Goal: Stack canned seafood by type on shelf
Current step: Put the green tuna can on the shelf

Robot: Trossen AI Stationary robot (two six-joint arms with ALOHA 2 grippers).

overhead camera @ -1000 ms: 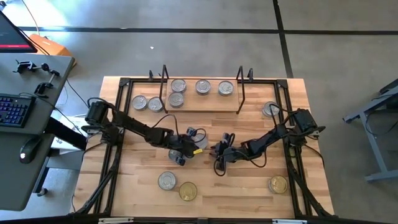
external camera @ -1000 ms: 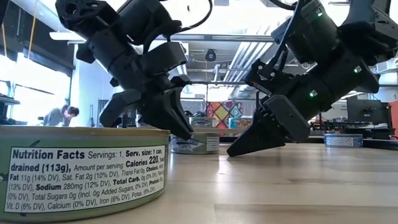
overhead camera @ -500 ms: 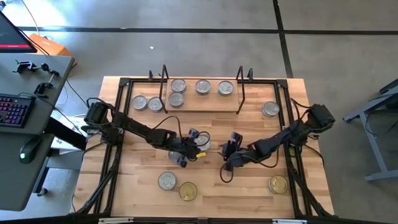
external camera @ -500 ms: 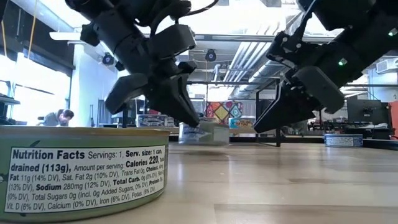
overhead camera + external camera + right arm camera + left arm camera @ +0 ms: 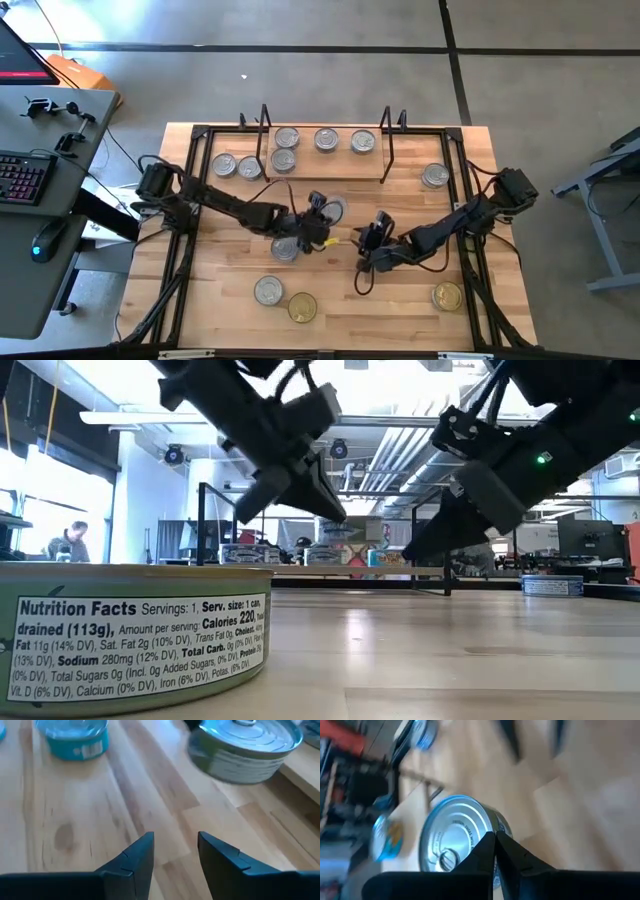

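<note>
While left gripper (image 5: 322, 205) lifts silver tin (image 5: 334, 210), shelf (image 5: 325, 165) behind

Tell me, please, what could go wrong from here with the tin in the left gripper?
The left gripper seems to pinch the silver-lidded tin only at its rim, so it may tilt or slip. The open right gripper hovers close by, so the arms might clash. The other tins on the shelf could get nudged at placement.

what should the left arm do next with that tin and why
Probably carry it to the light-wood shelf: the left gripper seems to pinch the silver-lidded round tin by its rim, short of the shelf, where similar silver tins sit. The right gripper waits open.
</note>
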